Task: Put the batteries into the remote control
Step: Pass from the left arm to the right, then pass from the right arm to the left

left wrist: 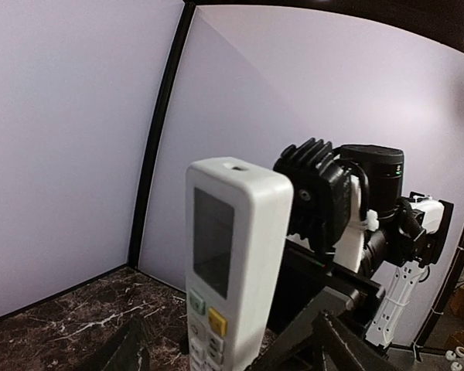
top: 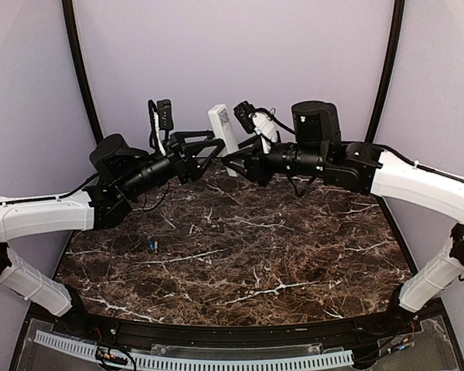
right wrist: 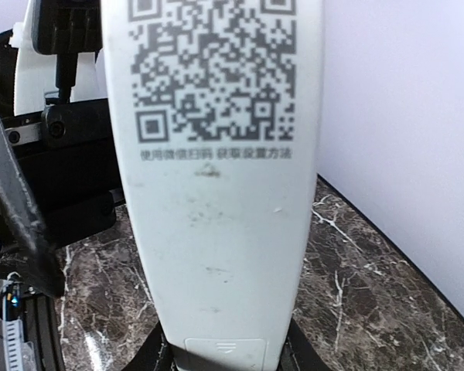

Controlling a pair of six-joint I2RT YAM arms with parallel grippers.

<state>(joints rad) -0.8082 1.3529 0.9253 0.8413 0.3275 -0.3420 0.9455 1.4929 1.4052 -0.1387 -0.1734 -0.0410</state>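
Note:
The white remote control [top: 223, 133] is held upright above the back of the table, between the two grippers. My right gripper [top: 233, 164] is shut on its lower end. The right wrist view shows its plain back [right wrist: 216, 232] with a QR code, and a small cover [right wrist: 220, 352] at the bottom, between my fingers [right wrist: 151, 357]. My left gripper [top: 213, 151] is open. Its fingers [left wrist: 127, 349] stand apart on either side of the remote's button face [left wrist: 216, 286], not touching it. A tiny blue battery [top: 151, 245] lies on the marble table at the left.
The dark marble table [top: 247, 263] is closed in by a curved pale backdrop with black posts [top: 81, 69]. A white slotted cable tray [top: 216, 359] runs along the near edge. Both arms reach in towards the back middle.

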